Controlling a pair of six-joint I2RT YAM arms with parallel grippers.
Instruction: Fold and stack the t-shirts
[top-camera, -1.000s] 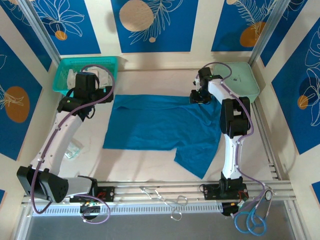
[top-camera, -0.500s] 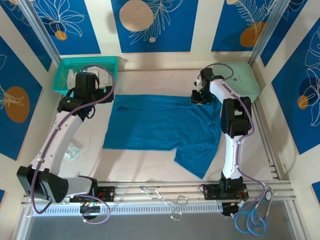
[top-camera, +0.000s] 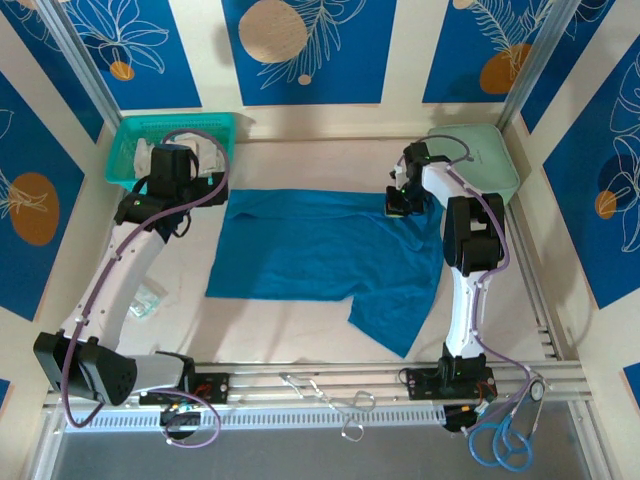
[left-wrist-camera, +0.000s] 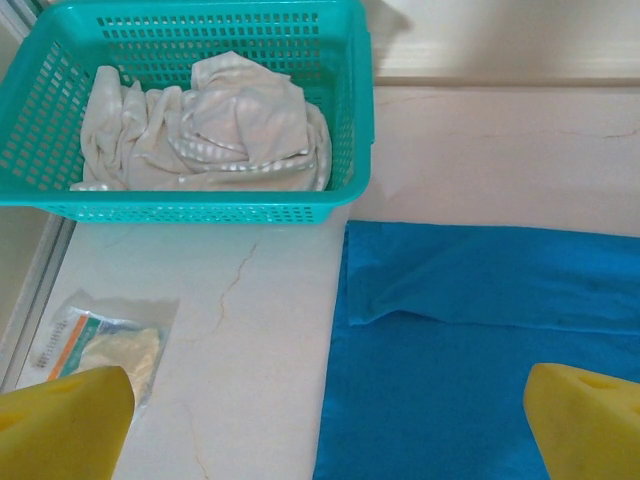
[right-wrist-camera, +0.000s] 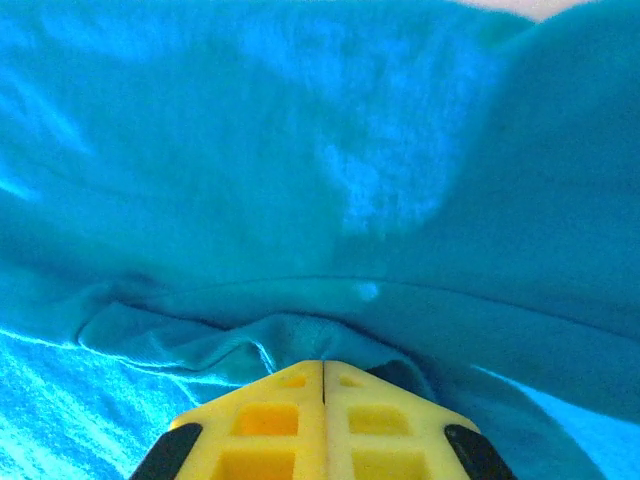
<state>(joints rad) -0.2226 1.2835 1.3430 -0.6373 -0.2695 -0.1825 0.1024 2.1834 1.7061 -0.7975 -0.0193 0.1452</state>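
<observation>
A teal-blue t-shirt lies spread flat in the middle of the table, one sleeve trailing toward the near right. My right gripper is down on its far right corner. In the right wrist view the yellow fingers are pressed together, shut on a bunched ridge of the t-shirt. My left gripper hovers by the shirt's far left corner, open. Its yellow fingertips stand wide apart over the t-shirt's left edge, with nothing between them.
A teal basket holding crumpled white cloths stands at the back left. A small plastic packet lies on the table near the left arm. A pale green tray sits at the back right. Scissors lie on the front rail.
The right gripper's jaws have closed on the shirt's far right corner, and it has shifted slightly toward the near edge. The left arm has not moved.
</observation>
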